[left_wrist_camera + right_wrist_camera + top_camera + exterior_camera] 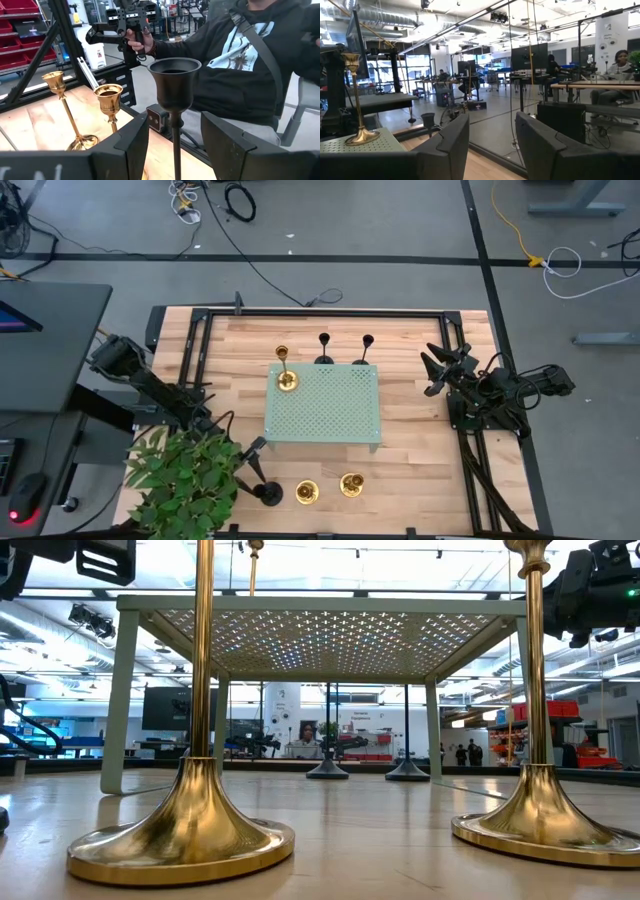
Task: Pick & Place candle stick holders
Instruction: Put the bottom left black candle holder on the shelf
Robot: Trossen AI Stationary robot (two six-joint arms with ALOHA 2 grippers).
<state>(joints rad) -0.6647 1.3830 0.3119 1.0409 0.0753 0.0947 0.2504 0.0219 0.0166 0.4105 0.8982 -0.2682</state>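
One black holder (268, 493) stands on its round base near the table's front edge. My left gripper (256, 452) is open, with a finger on each side of that holder's thin stem (176, 150), below its cup (174, 80), and touches nothing. Two gold holders (307, 493) (351, 484) stand to its right. A third gold holder (287, 380) stands on the far left corner of the pale green tray (330, 420). Two more black holders (324, 360) (361, 360) stand behind the tray. My right gripper (435, 370) is open and empty at the right of the table.
The tray stands on four legs (118, 700) in the middle of the table. A green plant (190, 480) covers the front left corner next to my left arm. A seated person (250, 70) holding a controller is just beyond the table's near edge. A black frame runs along the table's far side and ends.
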